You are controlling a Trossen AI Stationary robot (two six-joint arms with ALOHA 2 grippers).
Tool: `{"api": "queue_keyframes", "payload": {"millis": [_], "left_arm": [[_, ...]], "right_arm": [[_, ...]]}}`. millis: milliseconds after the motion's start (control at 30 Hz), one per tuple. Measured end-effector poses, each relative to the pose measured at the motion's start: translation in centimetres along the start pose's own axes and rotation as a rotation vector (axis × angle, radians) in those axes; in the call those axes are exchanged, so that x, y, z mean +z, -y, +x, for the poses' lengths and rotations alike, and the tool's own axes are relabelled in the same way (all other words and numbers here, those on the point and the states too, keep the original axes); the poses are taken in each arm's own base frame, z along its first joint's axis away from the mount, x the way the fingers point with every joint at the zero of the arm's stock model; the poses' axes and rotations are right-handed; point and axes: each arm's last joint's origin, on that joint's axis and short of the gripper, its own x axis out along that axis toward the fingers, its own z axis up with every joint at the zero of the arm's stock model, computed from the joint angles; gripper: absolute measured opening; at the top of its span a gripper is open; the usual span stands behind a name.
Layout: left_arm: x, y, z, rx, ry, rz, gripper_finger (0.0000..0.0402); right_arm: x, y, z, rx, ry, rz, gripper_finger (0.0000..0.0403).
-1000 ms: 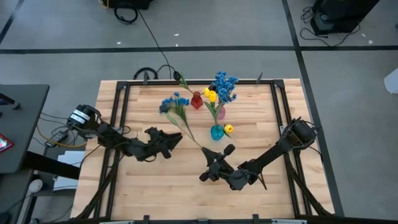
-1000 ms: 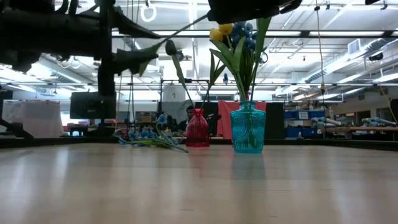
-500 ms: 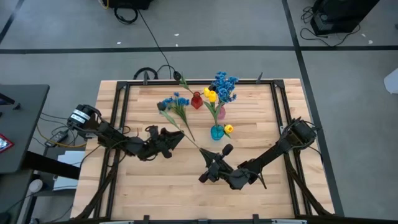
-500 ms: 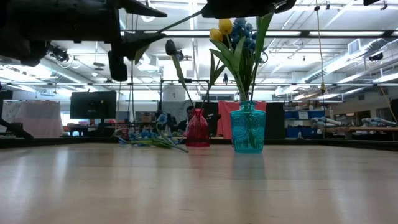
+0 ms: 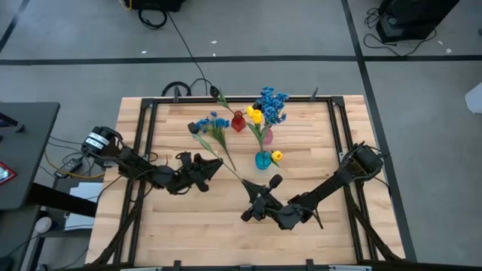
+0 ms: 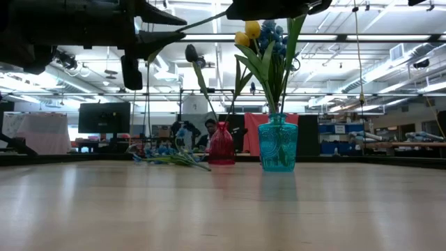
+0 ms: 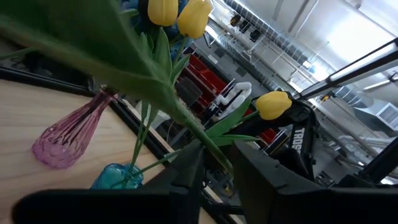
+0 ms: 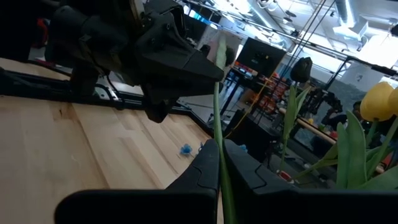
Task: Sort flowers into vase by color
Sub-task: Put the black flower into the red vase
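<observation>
A flower with a long green stem (image 5: 230,163) and a dark head (image 5: 194,129) hangs in the air between my two grippers. My right gripper (image 5: 250,184) is shut on its lower end. My left gripper (image 5: 218,167) is closing on it farther up. A red vase (image 5: 238,122) holds a dark bloom (image 6: 190,52). A turquoise vase (image 5: 262,159) holds a yellow tulip (image 5: 276,156). A pink vase (image 5: 267,137) stands between them, under yellow buds (image 5: 254,114) and blue blossoms (image 5: 273,104). A blue spray (image 5: 213,122) lies flat on the table. My left gripper has the green stem (image 7: 208,146) between its two fingers, partway up from the lower end. The fingers lie across the stem, which is lifted clear of the table. My right gripper pinches the stem's lower end (image 8: 217,134) between its two fingers. The stem runs on past the fingertips toward the left gripper (image 8: 186,68).
The three vases stand close together at the table's far middle. A black frame (image 5: 143,135) runs along the table's edges. Bare wood (image 5: 196,226) lies near the front edge. A person (image 6: 209,129) shows in the room behind the red vase (image 6: 221,146).
My left gripper has risen a little at the stem. The flower's dark head end has swung slightly toward the table's far left. My right gripper has kept still.
</observation>
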Motion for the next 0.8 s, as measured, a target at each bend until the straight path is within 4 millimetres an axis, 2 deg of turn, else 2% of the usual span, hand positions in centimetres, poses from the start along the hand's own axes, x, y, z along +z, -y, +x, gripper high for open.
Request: {"api": "queue_keyframes", "payload": {"millis": [233, 400, 533, 800], "left_arm": [[0.06, 0.04, 0.0, -0.003, 0.004, 0.045, 0.0016], [0.07, 0.03, 0.0, 0.0, 0.006, 0.048, 0.0008], [0.0, -0.03, 0.0, 0.007, 0.002, 0.06, 0.0009], [0.0, 0.0, 0.0, 0.001, 0.0, 0.065, 0.0009]], "right_arm": [[-0.03, -0.01, 0.0, 0.0, -0.001, -0.004, 0.0017], [-0.16, -0.14, 0.01, 0.021, 0.003, -0.026, 0.0029], [-0.1, -0.18, -0.09, 0.032, 0.009, -0.021, 0.0069], [0.44, 0.09, -0.77, -0.026, 0.001, 0.068, 0.0187]]}}
